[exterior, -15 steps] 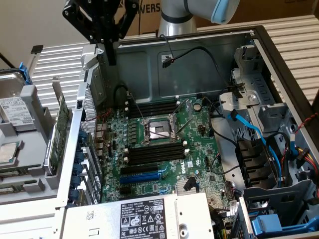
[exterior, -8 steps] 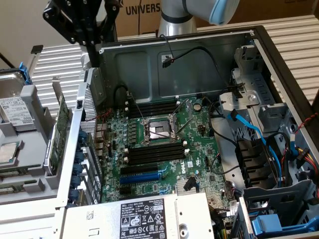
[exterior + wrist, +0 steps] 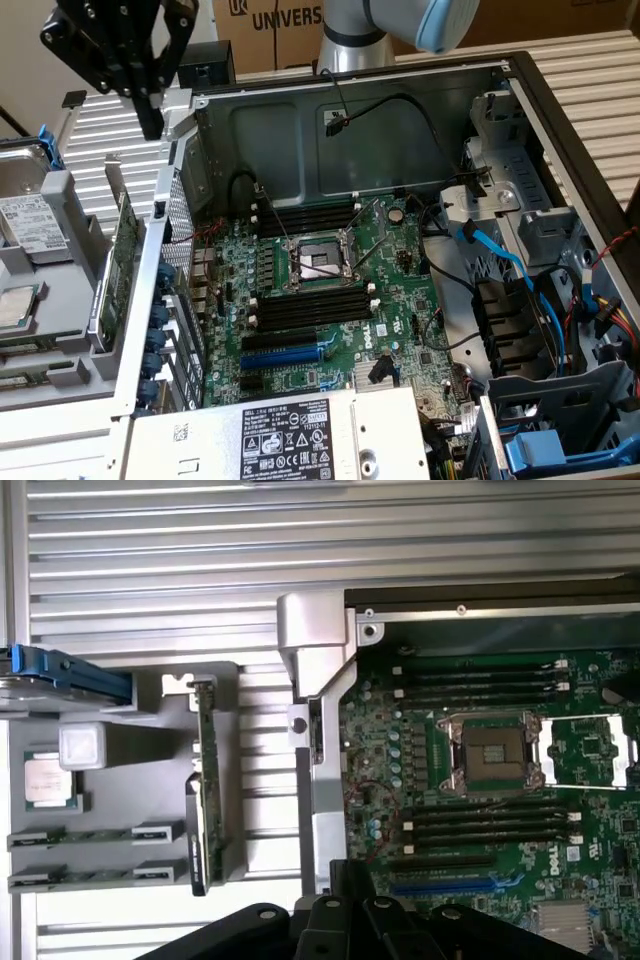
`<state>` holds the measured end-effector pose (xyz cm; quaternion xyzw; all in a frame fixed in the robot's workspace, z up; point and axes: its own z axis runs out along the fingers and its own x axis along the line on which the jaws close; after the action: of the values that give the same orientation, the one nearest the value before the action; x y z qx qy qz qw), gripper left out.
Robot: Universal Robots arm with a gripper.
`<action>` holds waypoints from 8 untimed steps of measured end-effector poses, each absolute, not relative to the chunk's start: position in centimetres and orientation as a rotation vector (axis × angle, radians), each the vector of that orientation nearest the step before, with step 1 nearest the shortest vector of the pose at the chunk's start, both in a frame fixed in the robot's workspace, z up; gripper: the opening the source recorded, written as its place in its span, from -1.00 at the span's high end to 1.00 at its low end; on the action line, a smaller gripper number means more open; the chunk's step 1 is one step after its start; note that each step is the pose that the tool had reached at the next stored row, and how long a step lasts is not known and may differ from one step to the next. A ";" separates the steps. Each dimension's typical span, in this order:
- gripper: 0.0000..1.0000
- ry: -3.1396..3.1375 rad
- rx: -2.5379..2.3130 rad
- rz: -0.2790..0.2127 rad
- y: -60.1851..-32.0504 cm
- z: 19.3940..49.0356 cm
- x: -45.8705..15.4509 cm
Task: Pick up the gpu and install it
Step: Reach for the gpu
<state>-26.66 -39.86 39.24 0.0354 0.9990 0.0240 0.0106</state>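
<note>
Exterior view: gpu [image 3: 120,252] below fingers [image 3: 151,112], apart

A robotics lab: opened computer case [image 3: 300,140] on slatted metal bench [image 3: 590,70], boxes [image 3: 270,30] behind.

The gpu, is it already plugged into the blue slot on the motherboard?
No, the gpu stands on edge in the grey rack outside the case, and the blue slot holds no card.

Before you, the gpu [image 3: 122,255] [image 3: 208,780] stands on edge in a grey holder [image 3: 140,745], just outside the open computer case [image 3: 300,130]: green board, black shroud, silver bracket.
</note>
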 end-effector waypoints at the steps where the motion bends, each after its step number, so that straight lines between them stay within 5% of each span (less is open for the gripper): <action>1: 0.79 3.117 0.110 0.075 -39.9 39.2 -27.1; 8: 0.79 3.117 0.110 0.075 -39.9 39.2 -30.3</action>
<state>-30.27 -39.86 39.23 0.0353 0.9990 0.0240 0.0107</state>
